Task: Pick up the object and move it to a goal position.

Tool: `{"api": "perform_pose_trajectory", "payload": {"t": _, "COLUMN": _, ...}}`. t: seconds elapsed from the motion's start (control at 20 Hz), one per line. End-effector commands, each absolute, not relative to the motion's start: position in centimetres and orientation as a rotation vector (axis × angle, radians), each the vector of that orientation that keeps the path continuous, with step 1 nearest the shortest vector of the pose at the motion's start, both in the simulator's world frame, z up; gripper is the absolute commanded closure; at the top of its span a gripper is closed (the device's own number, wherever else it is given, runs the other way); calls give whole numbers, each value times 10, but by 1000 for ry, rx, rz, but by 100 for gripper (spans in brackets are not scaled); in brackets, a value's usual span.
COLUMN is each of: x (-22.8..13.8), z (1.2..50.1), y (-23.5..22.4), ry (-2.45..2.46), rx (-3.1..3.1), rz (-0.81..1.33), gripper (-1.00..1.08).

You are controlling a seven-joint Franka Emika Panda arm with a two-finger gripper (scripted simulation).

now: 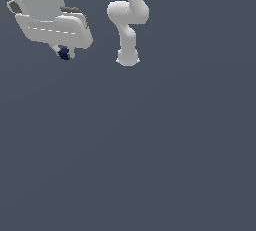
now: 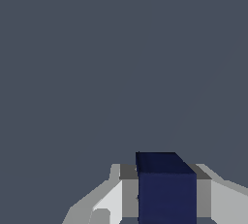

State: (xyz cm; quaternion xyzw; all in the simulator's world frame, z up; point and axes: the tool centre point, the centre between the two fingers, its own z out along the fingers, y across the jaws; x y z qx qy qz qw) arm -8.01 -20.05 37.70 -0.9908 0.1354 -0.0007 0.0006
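The object (image 1: 64,53) is a tiny dark navy cube, seen at the upper left of the exterior view just under the white hand. My gripper (image 1: 64,53) is shut on it, with a short white finger on each side. In the wrist view the object (image 2: 166,189) fills the gap between the two grey pads (image 2: 129,191), which press against its sides. Only plain grey ground lies beyond it.
The arm's white base and lower links (image 1: 128,25) stand at the top centre of the exterior view, to the right of the hand. The rest is flat, uniform grey floor (image 1: 150,150).
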Motion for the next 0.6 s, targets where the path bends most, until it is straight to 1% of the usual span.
{"api": "perform_pose_trajectory", "payload": {"t": 0.0, "x": -86, "z": 400, "y": -208, "ry": 424, "rx": -3112, "rz": 0, "gripper": 108}}
{"api": "perform_pose_trajectory", "payload": {"t": 0.25, "x": -92, "z": 435, "y": -219, "ry": 424, "rx": -3112, "rz": 0, "gripper": 108}}
{"api": "perform_pose_trajectory", "payload": {"t": 0.55, "x": -96, "z": 458, "y": -227, "ry": 423, "rx": -3113, "rz": 0, "gripper": 108}}
